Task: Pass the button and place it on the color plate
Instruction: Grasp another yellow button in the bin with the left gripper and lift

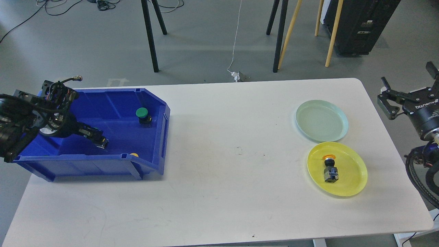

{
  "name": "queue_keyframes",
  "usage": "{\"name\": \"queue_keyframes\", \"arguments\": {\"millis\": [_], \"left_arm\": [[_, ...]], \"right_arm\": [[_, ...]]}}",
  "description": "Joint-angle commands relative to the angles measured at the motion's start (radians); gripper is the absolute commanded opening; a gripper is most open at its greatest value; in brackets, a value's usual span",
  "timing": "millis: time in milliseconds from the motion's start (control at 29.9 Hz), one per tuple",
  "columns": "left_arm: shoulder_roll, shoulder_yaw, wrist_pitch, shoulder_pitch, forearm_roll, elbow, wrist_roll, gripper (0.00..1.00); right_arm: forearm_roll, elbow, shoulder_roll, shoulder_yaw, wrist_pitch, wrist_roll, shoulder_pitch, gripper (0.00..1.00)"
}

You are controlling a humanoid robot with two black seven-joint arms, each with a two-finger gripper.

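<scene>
A blue bin [156, 103] stands at the table's left. A green-capped button [142, 113] stands at the bin's back right. A yellow cap [134, 155] peeks over the bin's front wall. My left gripper [99, 140] reaches down to the bin floor, with a small grey part at its tip; its dark fingers cannot be told apart. A yellow plate [353, 171] at the right holds an orange-capped button [330, 168] lying on its side. A pale green plate [322, 120] behind it is empty. My right gripper [408, 80] is open, past the table's right edge.
The white table [226, 178] spans the view. Beyond its far edge are black stand legs [151, 37], wooden legs [331, 34], a black cabinet [360, 24] and a white cable on the floor.
</scene>
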Motion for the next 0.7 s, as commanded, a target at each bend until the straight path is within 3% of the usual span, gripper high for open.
{"name": "queue_keyframes", "arguments": {"millis": [0,134,267,434,535,668], "left_arm": [[-0.019,0.001,0.000,0.007,0.001,0.022,0.000,0.65],[-0.019,0.015,0.000,0.012,0.001,0.023,0.000,0.51],[-0.010,0.015,0.000,0.010,0.001,0.020,0.000,0.10],[0.000,0.003,0.000,-0.025,-0.095,-0.027,0.000,0.06],[0.081,0.009,0.000,-0.094,-0.163,-0.099,0.000,0.06],[0.255,-0.041,0.000,-0.169,-0.312,-0.370,0.000,0.06]], "right_arm": [[0.000,0.000,0.000,0.002,0.000,0.000,-0.008,1.00],[0.000,0.000,0.000,0.002,0.000,0.000,-0.013,1.00],[0.000,0.000,0.000,0.002,0.000,0.000,-0.017,1.00],[-0.003,0.000,0.000,-0.001,-0.002,0.000,-0.022,1.00],[-0.009,0.000,0.000,-0.002,-0.002,0.000,-0.026,1.00],[-0.092,-0.003,-0.020,-0.049,-0.009,0.000,-0.007,1.00]]}}
